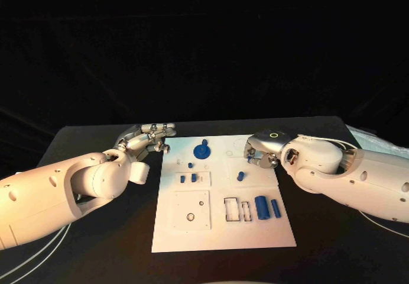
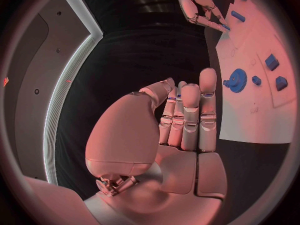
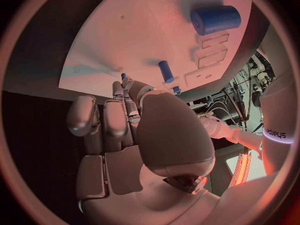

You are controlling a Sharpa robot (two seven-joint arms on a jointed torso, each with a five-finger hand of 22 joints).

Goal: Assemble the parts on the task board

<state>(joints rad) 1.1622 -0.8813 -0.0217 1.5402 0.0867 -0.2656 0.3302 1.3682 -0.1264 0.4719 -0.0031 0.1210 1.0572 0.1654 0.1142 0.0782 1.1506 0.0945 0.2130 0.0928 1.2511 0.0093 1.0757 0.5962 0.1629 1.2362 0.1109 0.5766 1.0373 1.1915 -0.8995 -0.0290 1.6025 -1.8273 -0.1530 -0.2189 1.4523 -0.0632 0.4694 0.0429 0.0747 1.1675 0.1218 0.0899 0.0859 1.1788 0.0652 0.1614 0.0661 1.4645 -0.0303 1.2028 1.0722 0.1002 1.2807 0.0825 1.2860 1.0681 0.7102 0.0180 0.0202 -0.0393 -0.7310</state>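
Blue cylinder (image 1: pixel 262 207) near task board (image 1: pixel 223 236) right edge, blue gear (image 1: pixel 202 149) near far edge; left hand (image 1: pixel 146 138) at far-left corner, fingers together, empty; right hand (image 1: pixel 260 151) far-right corner, grasp unclear

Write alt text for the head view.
A white rectangular task board lies on a black table, carrying small blue parts including a round blue gear and a thick blue cylinder. Two silver hands, left and right, hover at its far corners.

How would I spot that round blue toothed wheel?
Find the white board in the middle of the black table. Near its far edge, by the left hand, lies the blue gear. It alone is round and toothed; the other blue pieces are small blocks or cylinders.
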